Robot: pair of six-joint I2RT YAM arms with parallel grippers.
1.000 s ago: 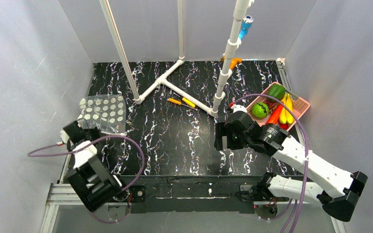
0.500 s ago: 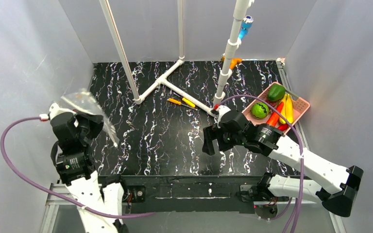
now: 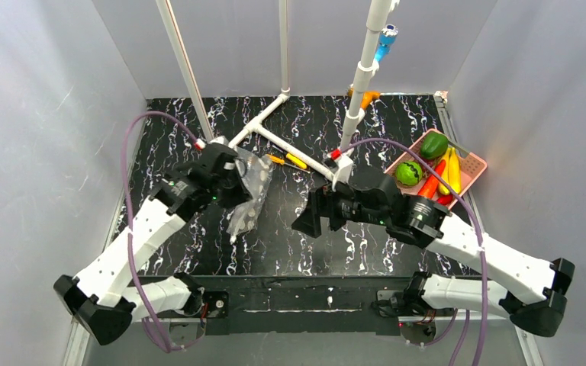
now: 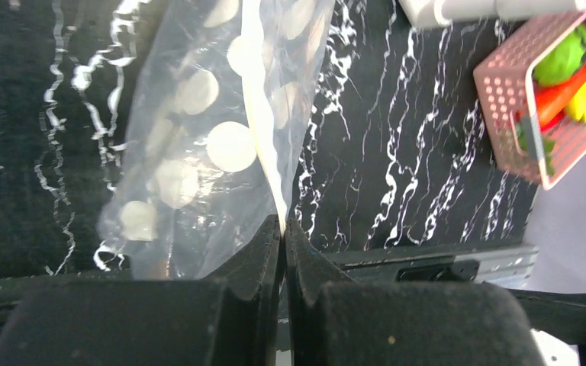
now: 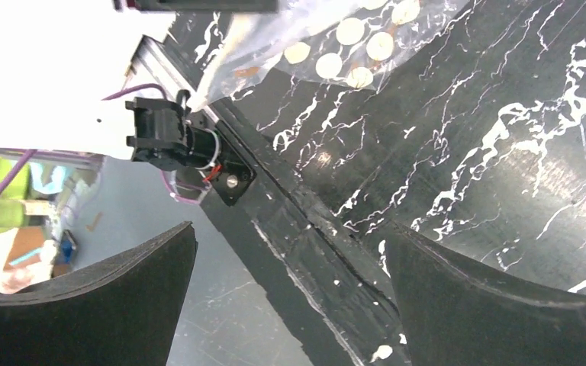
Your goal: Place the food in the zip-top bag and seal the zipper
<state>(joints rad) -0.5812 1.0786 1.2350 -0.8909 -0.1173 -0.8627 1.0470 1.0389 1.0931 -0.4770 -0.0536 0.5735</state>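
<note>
Fingers (image 4: 255,255) of left gripper (image 4: 283,225): pinched shut on the bag (image 4: 198,137) edge, seen plainly only by left wrist | right gripper (image 5: 290,244): spread wide, holding nothing, bag ahead of it | top view alone: bag over table (image 3: 275,248) left of centre, food (image 3: 408,174) in pink basket (image 3: 474,165) far right, well apart

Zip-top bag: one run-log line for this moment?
left end effector: shut on zip-top bag, bag hanging | right end effector: open, empty | food: in pink basket
</note>
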